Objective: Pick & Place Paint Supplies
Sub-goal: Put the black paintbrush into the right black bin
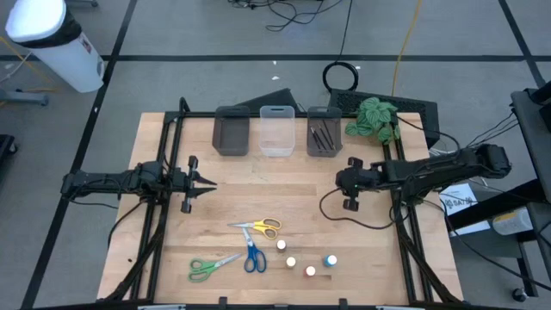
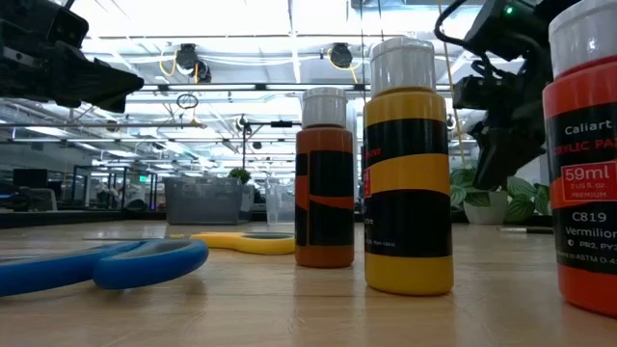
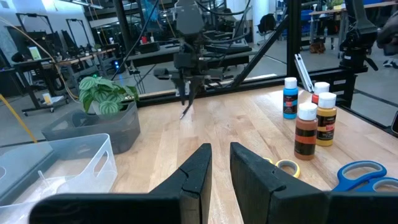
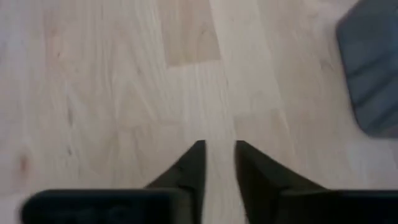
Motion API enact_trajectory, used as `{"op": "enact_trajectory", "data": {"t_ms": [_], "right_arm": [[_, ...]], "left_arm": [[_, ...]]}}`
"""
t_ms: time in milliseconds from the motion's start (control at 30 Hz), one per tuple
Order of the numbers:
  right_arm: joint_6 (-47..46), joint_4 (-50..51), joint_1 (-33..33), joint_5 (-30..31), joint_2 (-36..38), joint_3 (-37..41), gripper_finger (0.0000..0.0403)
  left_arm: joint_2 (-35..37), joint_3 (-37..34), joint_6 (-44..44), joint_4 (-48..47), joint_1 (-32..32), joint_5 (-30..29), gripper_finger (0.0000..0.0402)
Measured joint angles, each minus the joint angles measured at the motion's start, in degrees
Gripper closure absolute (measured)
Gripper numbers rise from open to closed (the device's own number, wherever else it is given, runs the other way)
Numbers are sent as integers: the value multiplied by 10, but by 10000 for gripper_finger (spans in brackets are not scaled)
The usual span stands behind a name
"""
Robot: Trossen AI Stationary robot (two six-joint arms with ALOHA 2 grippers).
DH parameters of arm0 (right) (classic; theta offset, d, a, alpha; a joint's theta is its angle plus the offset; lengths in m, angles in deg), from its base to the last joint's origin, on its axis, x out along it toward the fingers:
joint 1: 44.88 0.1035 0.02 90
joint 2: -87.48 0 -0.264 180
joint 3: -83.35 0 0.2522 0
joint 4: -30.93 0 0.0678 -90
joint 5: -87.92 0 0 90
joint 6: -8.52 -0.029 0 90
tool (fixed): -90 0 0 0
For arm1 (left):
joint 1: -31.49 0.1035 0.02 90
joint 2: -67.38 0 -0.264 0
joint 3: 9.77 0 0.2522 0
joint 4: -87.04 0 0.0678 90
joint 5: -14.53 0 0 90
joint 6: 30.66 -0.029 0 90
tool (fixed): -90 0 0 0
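Note:
Three scissors lie flat on the near part of the table: yellow [image 1: 263, 227], blue [image 1: 253, 257], green [image 1: 207, 269]. Beside them stand several small paint bottles with white caps [image 1: 291, 261], one of them blue [image 1: 330, 260]. The low view shows a brown [image 2: 325, 178], a yellow [image 2: 408, 164] and a red one [image 2: 583, 154]. Thin dark brushes [image 1: 320, 135] lie in the right grey bin. My left gripper [image 1: 207, 182] hovers at the table's left, slightly open and empty. My right gripper [image 1: 343, 182] hangs near the right grey bin, pointing down, slightly open and empty.
Along the far edge stand a grey bin [image 1: 232, 131], a clear bin [image 1: 276, 129] and a second grey bin [image 1: 324, 131]. A leafy plant [image 1: 374, 116] sits at the far right. A cable [image 1: 344, 211] loops on the table under the right arm. Bare wood lies between the two grippers.

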Motion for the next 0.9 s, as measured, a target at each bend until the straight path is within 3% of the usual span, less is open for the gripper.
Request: {"op": "enact_trajectory", "data": {"t_ms": [167,300,467,667,900], "right_arm": [[-6,78,-51,16,4,0,229],[-10,91,-107,11,-23,0,192],[32,83,-159,-32,-65,0,191],[74,76,-170,-107,-100,0,213],[103,74,-163,-107,-129,-2,238]], "left_arm": [[0,0,0,0,0,0,330],[0,0,0,0,0,0,330],[0,0,0,0,0,0,330],[0,0,0,0,0,0,330],[0,0,0,0,0,0,330]]}}
